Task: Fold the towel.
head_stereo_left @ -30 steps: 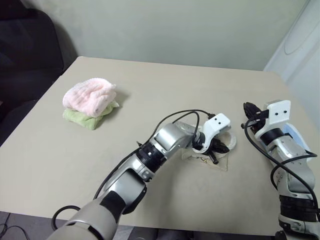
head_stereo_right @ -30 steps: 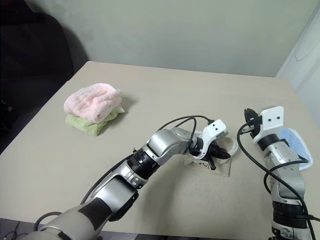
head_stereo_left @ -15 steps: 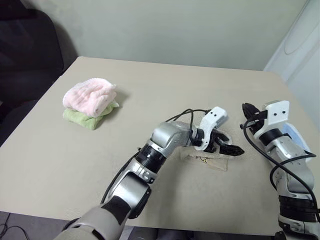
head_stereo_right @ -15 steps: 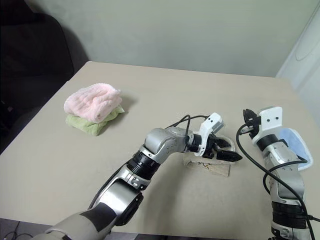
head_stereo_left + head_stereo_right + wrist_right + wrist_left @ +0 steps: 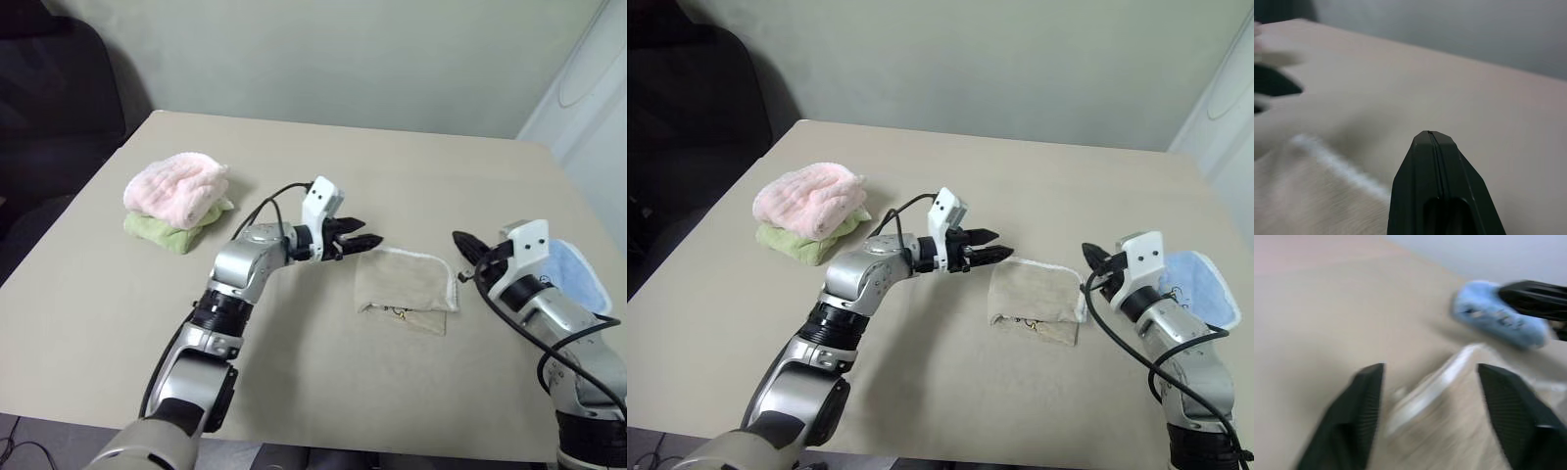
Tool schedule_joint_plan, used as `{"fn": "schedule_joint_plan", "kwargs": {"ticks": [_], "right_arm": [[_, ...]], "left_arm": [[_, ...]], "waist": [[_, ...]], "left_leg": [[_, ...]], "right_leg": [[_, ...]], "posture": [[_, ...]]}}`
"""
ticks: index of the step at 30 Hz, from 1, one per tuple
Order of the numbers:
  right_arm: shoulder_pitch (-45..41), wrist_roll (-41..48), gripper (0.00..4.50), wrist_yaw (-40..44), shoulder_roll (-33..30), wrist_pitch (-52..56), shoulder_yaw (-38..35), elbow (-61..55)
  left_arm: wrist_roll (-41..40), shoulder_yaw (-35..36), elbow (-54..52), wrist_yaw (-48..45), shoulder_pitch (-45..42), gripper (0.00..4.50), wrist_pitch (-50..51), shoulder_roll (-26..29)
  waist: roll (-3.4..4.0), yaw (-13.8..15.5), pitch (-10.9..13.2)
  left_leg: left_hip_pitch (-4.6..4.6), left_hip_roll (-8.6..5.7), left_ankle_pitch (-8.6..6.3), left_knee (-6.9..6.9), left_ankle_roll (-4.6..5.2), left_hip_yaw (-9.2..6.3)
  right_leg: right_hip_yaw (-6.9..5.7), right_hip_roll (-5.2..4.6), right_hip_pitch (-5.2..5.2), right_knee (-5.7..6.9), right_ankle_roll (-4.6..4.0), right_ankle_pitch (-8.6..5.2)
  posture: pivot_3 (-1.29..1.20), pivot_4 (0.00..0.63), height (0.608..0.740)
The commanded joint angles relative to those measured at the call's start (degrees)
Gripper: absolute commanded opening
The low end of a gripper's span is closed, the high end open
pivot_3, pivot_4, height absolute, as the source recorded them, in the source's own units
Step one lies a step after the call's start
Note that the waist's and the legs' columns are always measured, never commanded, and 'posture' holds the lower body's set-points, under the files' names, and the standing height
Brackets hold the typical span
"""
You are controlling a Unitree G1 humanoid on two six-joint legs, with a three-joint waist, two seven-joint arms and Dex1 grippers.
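A: Right wrist view: right gripper [image 5: 1431, 139] pinched closed, empty. Head?
B: Folded towel [image 5: 405, 288] mid-surface, between grippers; left gripper [image 5: 364, 237] parted, empty, just left of it. Blue cloth [image 5: 1202, 284] far right.

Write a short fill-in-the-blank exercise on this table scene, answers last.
1. The beige towel lies folded between the two ____.
2. The pink cloth sits on top of the ____ cloth.
3. The left pincer is open and holds ____.
4. The right pincer is ____.

Answers: pincers; green; nothing; shut
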Motion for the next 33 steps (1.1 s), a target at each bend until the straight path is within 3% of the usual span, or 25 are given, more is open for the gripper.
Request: {"fn": "schedule_joint_plan", "kwargs": {"ticks": [1, 5, 6, 16, 25, 26, 29, 33], "right_arm": [[0.20, 1.76, 0.00, 1.23, -0.22, 0.81, 1.25, -3.25], [0.34, 1.64, 0.00, 1.09, 0.26, 1.14, 3.29, -3.31], [0.37, 1.51, 0.00, 1.06, 0.34, 1.09, 3.72, -3.20], [3.77, -1.82, 0.00, 1.17, 2.88, -2.04, 8.69, 4.02], [5.11, -5.19, 0.00, 1.81, 4.81, -8.06, 11.18, 13.96], [5.14, -5.12, 0.00, 1.82, 4.87, -8.29, 11.13, 13.84], [5.29, -4.93, 0.00, 1.87, 4.51, -8.83, 10.59, 11.90], [5.80, -1.31, 0.00, 2.26, 2.83, -6.95, 7.18, 4.12]], "left_arm": [[1.43, -1.48, -0.85, -3.87, -0.21, 1.63, -6.44, -0.66], [1.98, -2.75, -0.33, -6.47, -0.21, 0.17, -8.61, -1.97], [2.17, -3.26, -0.45, -6.93, -0.15, 0.08, -8.87, -2.30], [11.58, -11.77, 11.35, -8.00, 0.25, 0.08, -15.17, -6.38], [15.67, -11.33, 21.79, -7.76, -0.22, 0.08, -19.55, -8.36], [15.47, -10.89, 21.64, -7.93, -0.03, 0.08, -19.66, -8.46], [12.86, -8.16, 18.73, -8.76, 0.83, 0.08, -18.29, -8.75], [4.83, -1.61, 7.60, -10.34, 2.73, 0.08, -11.70, -7.48]], "waist": [[0.00, 0.03, 0.00], [0.00, -0.04, 0.00], [0.00, -0.09, 0.00], [0.00, -0.29, -0.01], [-0.05, -0.42, -0.15], [-0.05, -0.42, -0.18], [-0.05, -0.43, -0.18], [0.01, -0.58, -0.13]], "left_leg": [[-0.06, -0.01, -0.01, 0.04, 0.00, -0.04], [-0.08, 0.02, -0.03, 0.05, -0.01, -0.04], [-0.09, 0.02, -0.03, 0.04, -0.02, -0.04], [-0.09, 0.05, -0.04, 0.03, 0.02, -0.02], [0.12, 0.06, -0.19, 0.02, -0.14, -0.05], [0.14, 0.05, -0.43, 0.02, -0.56, -0.05], [0.16, 0.05, -0.46, 0.04, -0.62, -0.05], [0.08, 0.07, -0.46, 0.00, -0.61, -0.04]], "right_leg": [[0.00, -0.01, -0.03, -0.01, -0.03, 0.02], [-0.01, 0.00, -0.05, -0.01, -0.24, 0.15], [-0.02, 0.00, -0.06, 0.00, -0.23, 0.15], [-0.02, -0.01, -0.10, -0.01, -0.14, 0.10], [-0.03, -0.02, 0.10, -0.01, 0.14, -0.06], [-0.03, -0.02, 0.13, -0.02, 0.14, -0.07], [-0.03, -0.02, 0.16, -0.02, 0.14, -0.06], [-0.05, 0.00, 0.05, -0.01, 0.14, -0.06]], "posture": [[0.00, 0.150, 0.740], [0.00, 0.150, 0.740], [0.00, 0.150, 0.740], [0.00, 0.150, 0.740], [0.00, 0.150, 0.740], [0.00, 0.150, 0.740], [0.00, 0.150, 0.740], [0.00, 0.150, 0.740]]}}
